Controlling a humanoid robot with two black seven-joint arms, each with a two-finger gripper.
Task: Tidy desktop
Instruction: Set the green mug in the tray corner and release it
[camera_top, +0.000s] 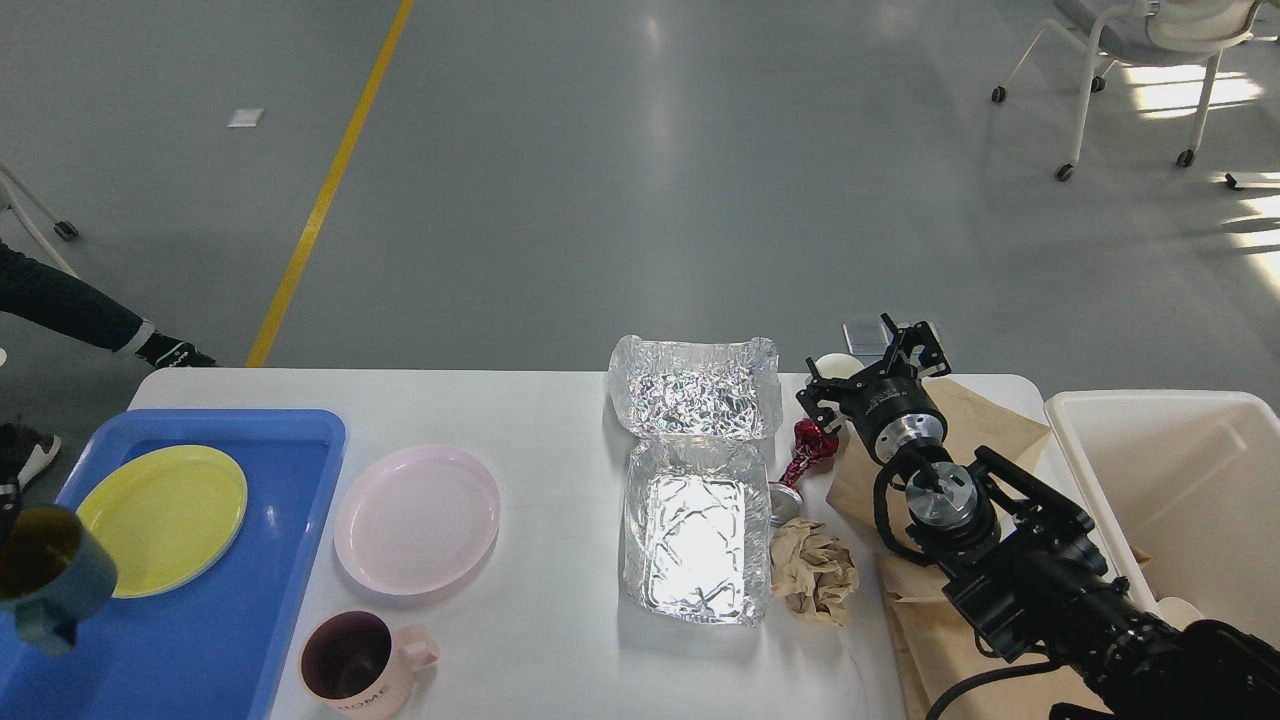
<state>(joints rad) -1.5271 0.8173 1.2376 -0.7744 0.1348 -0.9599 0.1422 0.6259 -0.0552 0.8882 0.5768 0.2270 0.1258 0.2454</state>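
Nearest the bottom edge, a pink mug (365, 665) marked HOME standing on the desktop (540, 640), and to its left a blue tray (215, 640) carrying a yellow plate (165, 518), with a dark teal cup (45, 578) looming at the far left edge, blurred and close; whether held by anything, impossible to say, since no left gripper shows. From the lower right corner, the right arm rising over a brown paper bag (985, 425) spread flat on the white top. Beside it a crumpled brown paper ball (815, 572), touching the corner of an open foil container (695, 540) whose lid (695, 390) folds back toward the far edge. Left of that, an empty pink plate (417, 518). Further out, a crushed red can (808, 450) just beside the foil, and the right gripper (875, 360) toward the table's far edge, fingers spread open, with a small pale round object showing by them, though whether it sits between them or in contact is unclear from this angle. To the right, a cream-white bin (1160, 450) with scraps inside. Likely risks: nudging the pale object off the far edge if closing off-centre; dragging the paper bag along under the forearm and sweeping the can or paper ball with it; catching the light foil lid on a swing toward the bin.
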